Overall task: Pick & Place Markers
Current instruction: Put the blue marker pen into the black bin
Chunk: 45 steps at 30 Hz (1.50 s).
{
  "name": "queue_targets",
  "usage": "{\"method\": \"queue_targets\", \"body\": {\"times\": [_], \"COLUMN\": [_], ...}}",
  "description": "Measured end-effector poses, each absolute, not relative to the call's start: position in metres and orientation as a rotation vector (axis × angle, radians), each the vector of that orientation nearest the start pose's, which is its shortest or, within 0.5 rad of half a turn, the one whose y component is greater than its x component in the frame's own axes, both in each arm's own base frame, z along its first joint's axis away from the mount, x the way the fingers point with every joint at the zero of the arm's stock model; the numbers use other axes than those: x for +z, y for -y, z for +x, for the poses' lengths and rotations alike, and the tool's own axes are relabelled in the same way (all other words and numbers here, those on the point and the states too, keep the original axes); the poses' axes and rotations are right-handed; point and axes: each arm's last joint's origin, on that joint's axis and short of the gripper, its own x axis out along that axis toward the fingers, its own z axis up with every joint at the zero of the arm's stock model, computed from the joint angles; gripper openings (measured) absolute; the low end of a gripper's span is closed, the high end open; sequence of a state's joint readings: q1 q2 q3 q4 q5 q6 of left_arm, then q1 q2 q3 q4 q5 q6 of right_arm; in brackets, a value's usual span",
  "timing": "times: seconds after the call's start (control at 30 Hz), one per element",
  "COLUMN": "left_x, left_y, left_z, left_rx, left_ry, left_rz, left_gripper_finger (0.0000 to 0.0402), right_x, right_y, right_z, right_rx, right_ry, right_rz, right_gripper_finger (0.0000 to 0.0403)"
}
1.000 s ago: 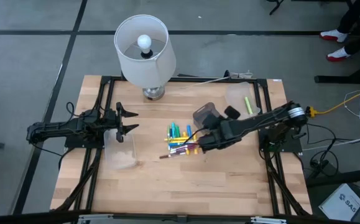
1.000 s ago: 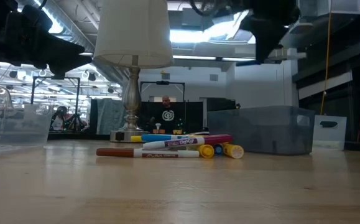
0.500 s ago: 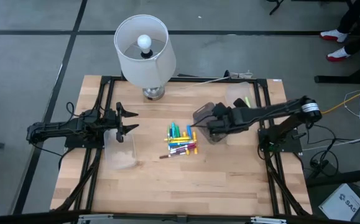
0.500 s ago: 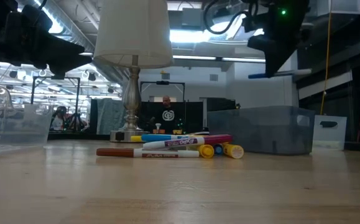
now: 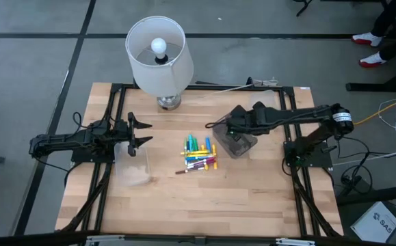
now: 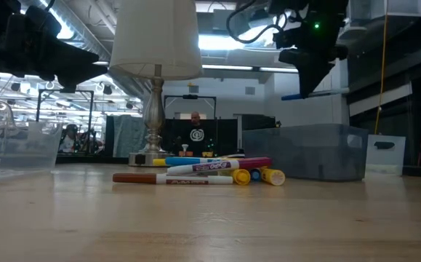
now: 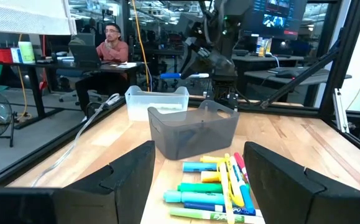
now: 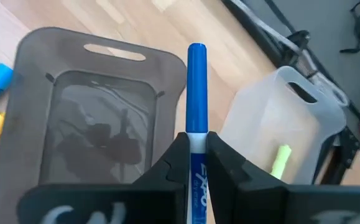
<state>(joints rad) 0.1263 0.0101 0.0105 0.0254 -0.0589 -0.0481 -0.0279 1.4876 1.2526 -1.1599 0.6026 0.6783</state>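
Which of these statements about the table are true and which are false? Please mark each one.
1. The right gripper is shut on a blue marker. True.
2. The right gripper is above the grey bin. True.
3. The left gripper holds a yellow marker. False: it is open and holds nothing.
4. The grey bin already has several markers in it. False: the right wrist view shows none in it.
5. A pile of markers lies on the table between the two arms. True.
6. The lamp lies on its side. False: it stands upright at the far edge of the table.
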Motion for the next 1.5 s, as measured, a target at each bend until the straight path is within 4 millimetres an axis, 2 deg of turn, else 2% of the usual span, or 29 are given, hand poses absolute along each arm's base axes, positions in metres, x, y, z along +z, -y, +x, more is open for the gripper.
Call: {"method": "queue_targets", "body": {"times": [0.3, 0.73, 0.9, 1.2, 1.4, 1.5], "left_x": [0.169, 0.169, 0.169, 0.169, 0.169, 0.169], "left_y": [-0.014, -0.014, -0.014, -0.014, -0.014, -0.014], "left_z": [0.097, 0.097, 0.097, 0.097, 0.097, 0.097], "left_rx": [0.185, 0.184, 0.185, 0.185, 0.184, 0.184], "left_ry": [0.03, 0.03, 0.03, 0.031, 0.03, 0.03], "left_rz": [-0.047, -0.047, -0.047, -0.047, -0.047, -0.046], "left_gripper_finger": [0.0242, 0.0242, 0.0242, 0.0242, 0.0242, 0.0242], "right_x": [0.279, 0.278, 0.257, 0.2, 0.18, 0.176], "right_y": [0.034, 0.036, 0.035, 0.031, 0.03, 0.03], "right_z": [0.271, 0.275, 0.276, 0.269, 0.26, 0.259], "right_rx": [-0.909, -0.895, -0.858, -0.776, -0.796, -0.793], "right_ry": [-1.073, -1.036, -1.033, -1.028, -1.033, -1.027], "right_rz": [0.176, 0.222, 0.259, 0.376, 0.418, 0.425], "right_gripper_finger": [0.0032, 0.0033, 0.0033, 0.0036, 0.0035, 0.0039]}}
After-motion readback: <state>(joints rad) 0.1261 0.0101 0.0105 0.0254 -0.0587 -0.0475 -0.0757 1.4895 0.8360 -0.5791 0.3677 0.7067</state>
